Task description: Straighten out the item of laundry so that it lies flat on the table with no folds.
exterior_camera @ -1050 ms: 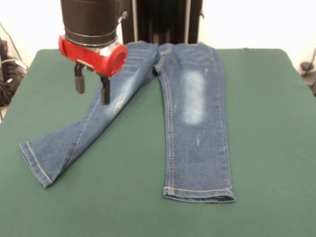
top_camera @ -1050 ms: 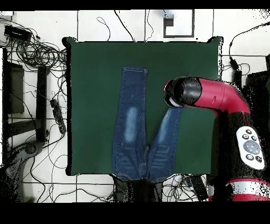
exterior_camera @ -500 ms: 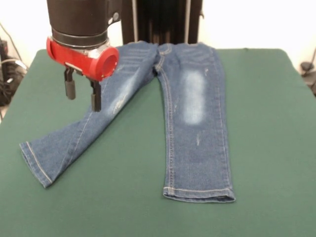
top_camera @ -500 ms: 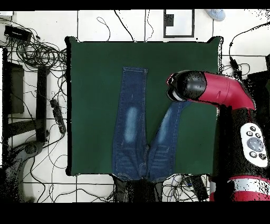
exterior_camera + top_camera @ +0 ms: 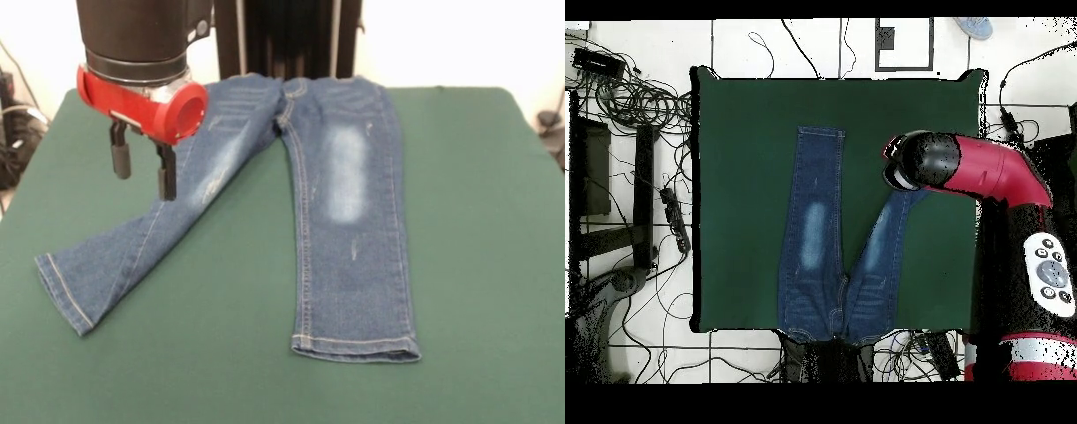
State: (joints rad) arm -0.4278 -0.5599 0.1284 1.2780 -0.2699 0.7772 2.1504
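While unlabelled, jeans (image 5: 335, 203) spread on table (image 5: 477, 265), parted pincer (image 5: 141, 172) above.

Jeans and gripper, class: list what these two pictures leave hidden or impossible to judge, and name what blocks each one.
1. Overhead view: the gripper's fingers are hidden under the arm's black and red head; only the front view shows the gripper, open.
2. Overhead view: the hem of the jeans' splayed leg lies under that head.
3. Front view: the arm covers part of the waistband's corner.
4. Front view: the table's near edge is cut off by the picture's bottom.
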